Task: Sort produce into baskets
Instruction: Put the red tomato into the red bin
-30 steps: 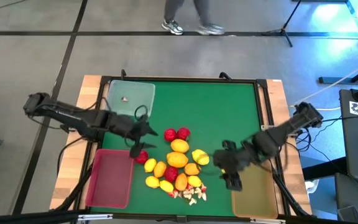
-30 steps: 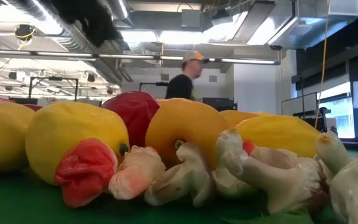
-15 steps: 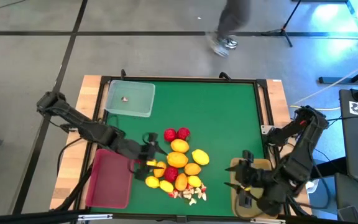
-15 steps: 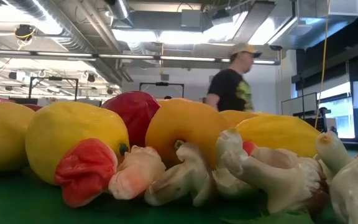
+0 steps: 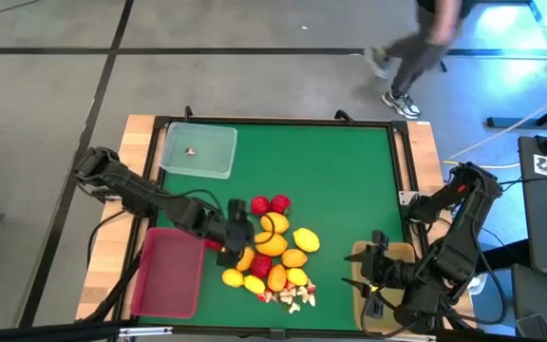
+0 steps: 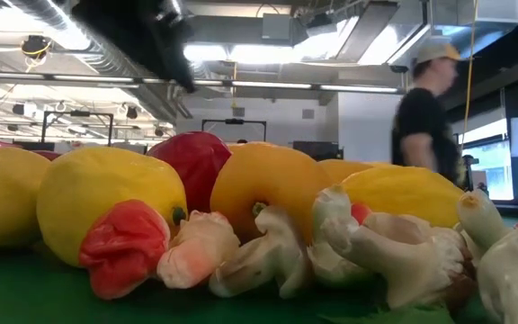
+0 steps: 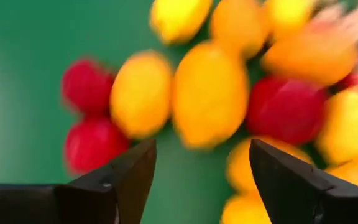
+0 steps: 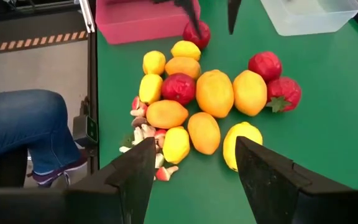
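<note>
Three baskets stand on the green table (image 5: 349,171): a clear translucent one (image 5: 198,150) at the far left corner with one tiny bit inside, a pinkish-red one (image 5: 167,271) at the near left, and a tan-yellow one (image 5: 361,256) at the near right, mostly covered by the right arm. Between the red and yellow baskets lies the produce pile (image 5: 272,252): red strawberries (image 8: 275,79) at its far end, yellow and orange lemon-like ovals (image 8: 214,93) through the middle, and tiny white-and-red bits (image 5: 291,297) at the near edge. In the low view those bits (image 6: 268,252) lie right in front of the lens, with the ovals and a strawberry stacked behind.

Over the pile's left side, just beside the far corner of the red basket, hovers the left gripper (image 5: 240,228). Its two dark fingers (image 7: 126,180) are spread apart with nothing between them, and its wrist view looks down on ovals and strawberries in the gap.

Above the tan-yellow basket hangs the right gripper (image 5: 376,275), its fingers (image 8: 135,171) likewise parted and grasping nothing.

Beyond the table, a person (image 5: 416,47) walks across the grey floor, seen also in the low view (image 6: 425,117). A person's jeans-clad leg (image 8: 17,124) shows beside the table in the right wrist view.
</note>
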Controlling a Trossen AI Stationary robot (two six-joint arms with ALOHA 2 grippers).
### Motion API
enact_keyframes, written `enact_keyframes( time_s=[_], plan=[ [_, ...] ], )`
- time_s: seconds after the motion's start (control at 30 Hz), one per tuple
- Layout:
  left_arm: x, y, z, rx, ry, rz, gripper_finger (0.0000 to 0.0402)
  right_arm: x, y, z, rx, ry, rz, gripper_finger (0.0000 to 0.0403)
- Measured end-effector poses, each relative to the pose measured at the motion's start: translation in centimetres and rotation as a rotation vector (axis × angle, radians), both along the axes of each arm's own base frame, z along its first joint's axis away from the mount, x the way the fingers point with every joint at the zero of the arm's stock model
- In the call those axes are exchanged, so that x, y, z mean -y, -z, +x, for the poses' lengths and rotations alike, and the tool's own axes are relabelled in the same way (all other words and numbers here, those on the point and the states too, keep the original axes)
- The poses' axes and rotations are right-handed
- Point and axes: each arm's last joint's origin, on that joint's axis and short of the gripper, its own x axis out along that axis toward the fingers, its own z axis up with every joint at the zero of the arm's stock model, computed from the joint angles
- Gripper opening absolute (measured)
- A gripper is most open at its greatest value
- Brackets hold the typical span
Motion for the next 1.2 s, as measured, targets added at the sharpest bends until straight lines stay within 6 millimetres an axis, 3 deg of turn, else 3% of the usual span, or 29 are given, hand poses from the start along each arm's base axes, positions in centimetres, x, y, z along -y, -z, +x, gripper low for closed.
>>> enact_keyframes(
  time_s=[0.23,0.4,0.87,1.2],
  plan=[
    [-3.3,-2.1,-3.5,-0.104,-0.058,-0.1,0.0253,0.0,0.2,0.0,-0.01,-0.002,-0.017,0.0221],
    [-3.5,-1.2,-5.0,-0.25,-0.039,-0.123,0.0253,0.0,0.2,0.0,-0.013,-0.001,-0.019,0.0221],
    [-2.9,2.2,-4.5,-0.365,0.027,-0.178,0.0257,0.0,0.2,0.0,-0.013,-0.001,-0.017,0.0221],
    [-2.1,2.4,-4.6,-0.385,0.052,-0.215,0.0334,0.0,0.2,0.0,-0.013,-0.001,-0.016,0.0221]
  ],
)
